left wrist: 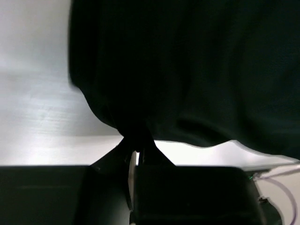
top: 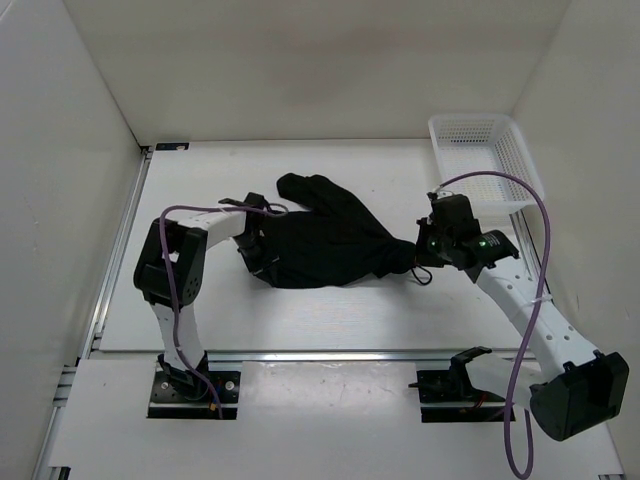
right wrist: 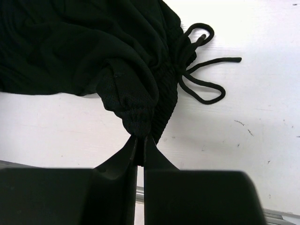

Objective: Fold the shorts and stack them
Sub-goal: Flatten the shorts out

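The black shorts (top: 325,240) lie bunched in the middle of the white table, stretched between my two grippers. My left gripper (top: 258,250) is shut on the left edge of the shorts (left wrist: 187,70), the fabric pinched between its fingertips (left wrist: 137,149). My right gripper (top: 420,252) is shut on the ribbed waistband at the right end of the shorts (right wrist: 93,51), gripped at the fingertips (right wrist: 140,143). The thin dark drawstring (right wrist: 201,77) trails loose on the table beside the waistband. One leg of the shorts reaches toward the back (top: 305,188).
A white mesh basket (top: 485,160) stands at the back right, just behind the right wrist. White walls close in the table on the left, back and right. The arm bases sit at the near edge.
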Motion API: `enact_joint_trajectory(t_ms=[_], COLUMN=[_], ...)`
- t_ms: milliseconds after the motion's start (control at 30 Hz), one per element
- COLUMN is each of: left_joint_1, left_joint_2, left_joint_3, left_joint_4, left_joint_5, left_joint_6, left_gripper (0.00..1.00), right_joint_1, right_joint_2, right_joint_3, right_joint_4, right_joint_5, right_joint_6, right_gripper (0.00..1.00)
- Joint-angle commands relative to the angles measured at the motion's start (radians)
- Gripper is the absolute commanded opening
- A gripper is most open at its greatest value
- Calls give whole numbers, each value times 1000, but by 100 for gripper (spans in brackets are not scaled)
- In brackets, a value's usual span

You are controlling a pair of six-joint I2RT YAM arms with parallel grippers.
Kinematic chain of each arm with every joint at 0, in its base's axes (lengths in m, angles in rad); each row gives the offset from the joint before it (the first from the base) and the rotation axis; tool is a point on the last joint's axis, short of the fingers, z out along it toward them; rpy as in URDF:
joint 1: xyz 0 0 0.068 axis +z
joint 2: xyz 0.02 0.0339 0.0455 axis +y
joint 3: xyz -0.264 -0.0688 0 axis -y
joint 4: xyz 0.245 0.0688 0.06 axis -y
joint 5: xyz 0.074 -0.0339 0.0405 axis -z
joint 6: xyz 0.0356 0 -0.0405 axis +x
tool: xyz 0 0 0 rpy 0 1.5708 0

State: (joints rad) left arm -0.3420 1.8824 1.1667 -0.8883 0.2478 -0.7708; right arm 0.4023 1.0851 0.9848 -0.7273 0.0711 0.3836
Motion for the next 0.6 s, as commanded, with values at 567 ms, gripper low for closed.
enact_joint_trajectory(t_ms=[567], left_joint_1=[365], left_joint_2=[-163], left_joint_3=[800], left_joint_4=[-316], left_joint_5=[36], left_joint_6=[126], left_gripper=[10], right_joint_1=[-93], right_joint_2=[296], right_joint_3=[625], right_joint_4=[103], right_joint_5=[39], right_joint_6=[-299], right_gripper=[0])
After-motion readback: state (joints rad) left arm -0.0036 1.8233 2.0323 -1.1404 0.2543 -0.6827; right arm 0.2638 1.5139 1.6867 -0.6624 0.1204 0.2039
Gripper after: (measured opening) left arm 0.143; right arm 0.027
